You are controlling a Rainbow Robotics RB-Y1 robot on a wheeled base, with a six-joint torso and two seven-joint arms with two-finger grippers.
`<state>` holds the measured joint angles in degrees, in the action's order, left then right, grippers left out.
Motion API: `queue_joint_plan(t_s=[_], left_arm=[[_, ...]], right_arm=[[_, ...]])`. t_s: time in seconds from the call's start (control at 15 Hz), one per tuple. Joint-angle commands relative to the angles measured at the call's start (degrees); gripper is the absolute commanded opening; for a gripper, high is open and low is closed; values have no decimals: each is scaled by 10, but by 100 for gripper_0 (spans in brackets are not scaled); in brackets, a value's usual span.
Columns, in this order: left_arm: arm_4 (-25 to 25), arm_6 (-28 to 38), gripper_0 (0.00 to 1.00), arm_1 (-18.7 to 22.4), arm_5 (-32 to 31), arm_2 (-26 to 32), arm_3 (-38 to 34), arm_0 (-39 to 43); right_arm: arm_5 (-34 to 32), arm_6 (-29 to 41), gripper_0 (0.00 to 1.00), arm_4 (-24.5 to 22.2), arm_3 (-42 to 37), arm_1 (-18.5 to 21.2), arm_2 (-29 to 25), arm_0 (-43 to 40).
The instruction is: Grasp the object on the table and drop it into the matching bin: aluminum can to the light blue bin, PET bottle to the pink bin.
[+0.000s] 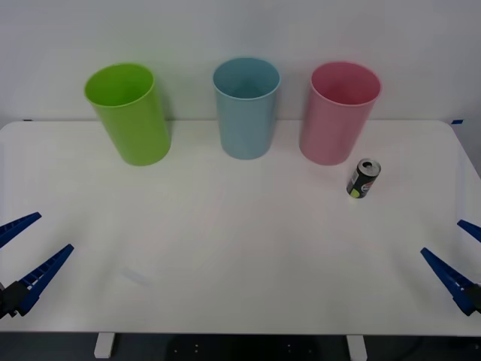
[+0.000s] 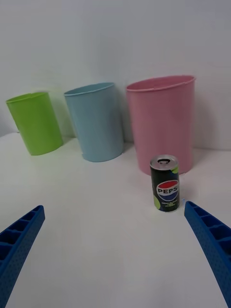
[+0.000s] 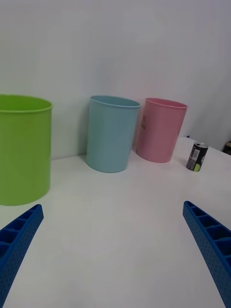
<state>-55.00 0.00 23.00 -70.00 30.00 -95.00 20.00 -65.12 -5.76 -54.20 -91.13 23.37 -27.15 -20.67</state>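
Observation:
The small black aluminum can [image 1: 364, 178] [image 2: 165, 190] with yellow-green marks and a silver top stands upright on the white table [image 1: 225, 248], just in front of and to the right of the pink bin [image 1: 340, 113] [image 2: 162, 120]. At the back centre is the light blue bin [image 1: 246, 109] [image 2: 96, 121]. My right gripper [image 1: 442, 238] [image 2: 113, 207] hovers open at the table's front right, well short of the can. My left gripper [image 1: 53, 232] [image 3: 112, 206] is open at the front left, far from the can [image 3: 197, 156].
A lime green bin [image 1: 129, 113] [image 3: 21, 149] stands at the back left, in line with the other two bins along the wall. A wide stretch of bare tabletop lies between the grippers and the bins.

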Motion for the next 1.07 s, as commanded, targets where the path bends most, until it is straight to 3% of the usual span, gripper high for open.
queue_joint_plan(t_s=[0.07, 0.33, 0.8, 1.07], left_arm=[[0, 0, 100, 0, 0, 0, 0, 0], [0, 0, 100, 0, 0, 0, 0, 0], [0, 0, 100, 0, 0, 0, 0, 0], [0, 0, 100, 0, 0, 0, 0, 0]], right_arm=[[6, -65, 100, 3, 42, 0, 13, 17], [45, -145, 100, 3, 82, 0, 38, 42], [177, -155, 100, 7, 85, -3, 105, 70], [198, -164, 100, -4, 134, -13, 107, 119]])
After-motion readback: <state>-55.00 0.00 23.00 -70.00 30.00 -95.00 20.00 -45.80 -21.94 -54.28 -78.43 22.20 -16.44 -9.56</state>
